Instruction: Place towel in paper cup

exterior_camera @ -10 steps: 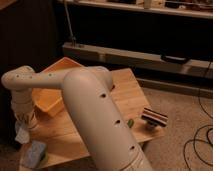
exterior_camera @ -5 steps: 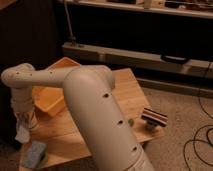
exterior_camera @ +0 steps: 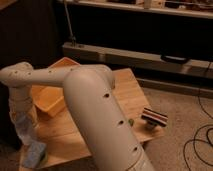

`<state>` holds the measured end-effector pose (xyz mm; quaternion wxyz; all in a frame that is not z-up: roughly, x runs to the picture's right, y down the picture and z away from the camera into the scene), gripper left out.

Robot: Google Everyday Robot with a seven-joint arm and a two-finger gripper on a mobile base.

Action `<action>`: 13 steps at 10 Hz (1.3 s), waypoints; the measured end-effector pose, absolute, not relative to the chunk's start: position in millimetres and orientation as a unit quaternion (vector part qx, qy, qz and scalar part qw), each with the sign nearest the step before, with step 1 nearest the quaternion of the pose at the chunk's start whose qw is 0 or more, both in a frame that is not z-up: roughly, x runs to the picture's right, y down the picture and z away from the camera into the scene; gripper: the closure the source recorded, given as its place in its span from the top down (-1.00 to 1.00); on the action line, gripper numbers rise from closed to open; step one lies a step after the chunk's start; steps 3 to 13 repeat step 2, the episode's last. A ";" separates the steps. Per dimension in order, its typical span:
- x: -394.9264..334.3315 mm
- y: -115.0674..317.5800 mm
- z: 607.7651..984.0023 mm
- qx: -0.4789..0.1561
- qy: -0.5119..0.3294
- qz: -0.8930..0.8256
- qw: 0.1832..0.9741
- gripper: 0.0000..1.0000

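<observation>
My gripper point(exterior_camera: 21, 111) is at the far left of the camera view, at the end of the big white arm that crosses the picture. It points down over the left edge of the wooden table point(exterior_camera: 125, 87). It is wide open over the towel point(exterior_camera: 23, 129), a limp pale grey-blue cloth that shows below it, just above the thicker blue sponge block point(exterior_camera: 35, 153). The paper cup does not show; the arm hides much of the table.
A yellow-orange bin point(exterior_camera: 47, 100) stands on the table's back left, right of the gripper. A dark striped object point(exterior_camera: 154, 118) and a small green thing point(exterior_camera: 131, 121) lie near the table's right front corner. Cables lie on the floor at the right.
The gripper has opened wide and risen a little. The arm holds nearly the same pose and the towel still shows below the gripper, above the blue sponge block.
</observation>
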<state>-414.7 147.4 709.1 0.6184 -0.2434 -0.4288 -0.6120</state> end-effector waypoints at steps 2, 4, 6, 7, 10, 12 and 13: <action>-416.9 148.9 708.1 -0.244 -0.430 -0.612 0.617 0.60; -416.9 148.9 708.1 -0.244 -0.430 -0.612 0.617 0.60; -416.9 148.9 708.1 -0.244 -0.430 -0.612 0.617 0.60; -416.9 148.9 708.1 -0.244 -0.430 -0.612 0.617 0.60; -416.9 148.9 708.1 -0.244 -0.430 -0.612 0.617 0.60; -416.9 148.9 708.1 -0.244 -0.430 -0.612 0.617 0.60; -416.9 148.9 708.1 -0.244 -0.430 -0.612 0.617 0.60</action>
